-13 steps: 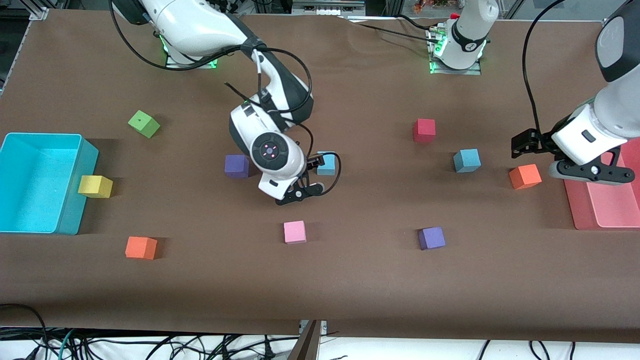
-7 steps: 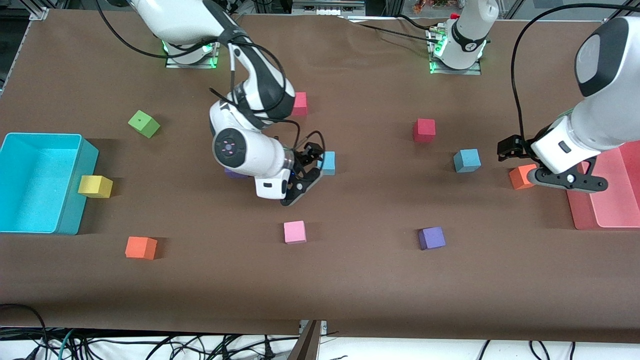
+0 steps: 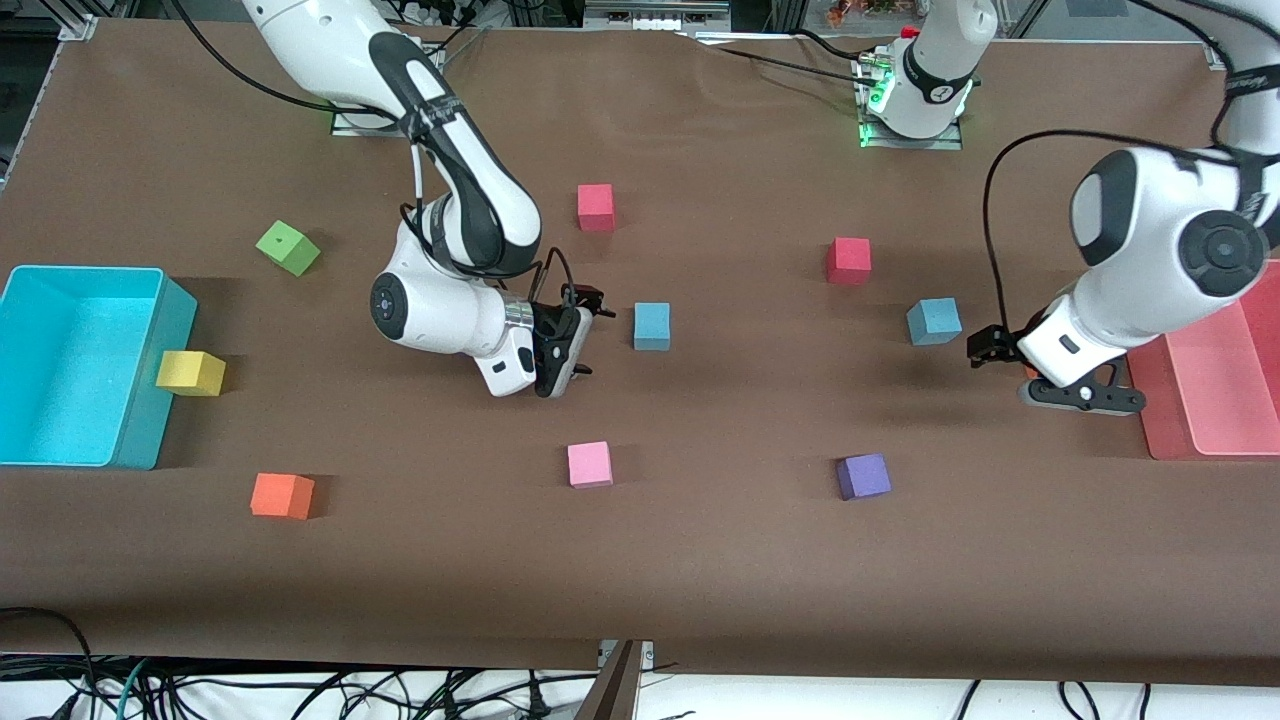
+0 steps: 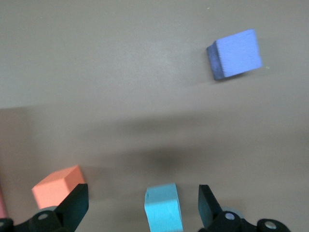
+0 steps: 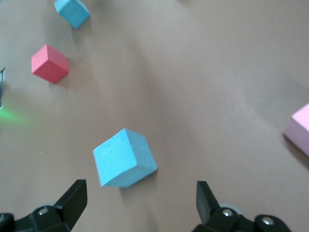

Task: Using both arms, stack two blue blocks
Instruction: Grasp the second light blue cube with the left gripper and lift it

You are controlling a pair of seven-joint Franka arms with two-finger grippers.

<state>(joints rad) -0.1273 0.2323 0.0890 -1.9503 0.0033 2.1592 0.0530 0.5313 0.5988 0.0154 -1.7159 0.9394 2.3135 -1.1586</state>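
Black fingers (image 5: 72,195) of the right gripper (image 3: 580,335) stand spread wide and hold nothing, tilted low over the brown worktop (image 3: 700,560) just beside one blue block (image 3: 651,326); in the right wrist view that block (image 5: 124,158) sits ahead of the gap between them, untouched. The left gripper (image 3: 1000,360) also hangs with its fingers (image 4: 75,205) released and empty, high over the worktop near the second blue block (image 3: 933,321), which shows between them in the left wrist view (image 4: 164,212) with an orange cube (image 4: 55,186) beside it. Both blue blocks rest apart on the worktop, unstacked.

A cyan bin (image 3: 140,440) at the right arm's end has a yellow cube (image 3: 190,372) against its wall; I cannot see anything inside it. A red tray (image 3: 1215,400) lies at the left arm's end. Scattered around are two red cubes (image 3: 595,207) (image 3: 848,260), a green cube (image 3: 287,247), a pink cube (image 3: 589,464), a purple cube (image 3: 863,476) and another orange cube (image 3: 281,495). No readable writing shows.
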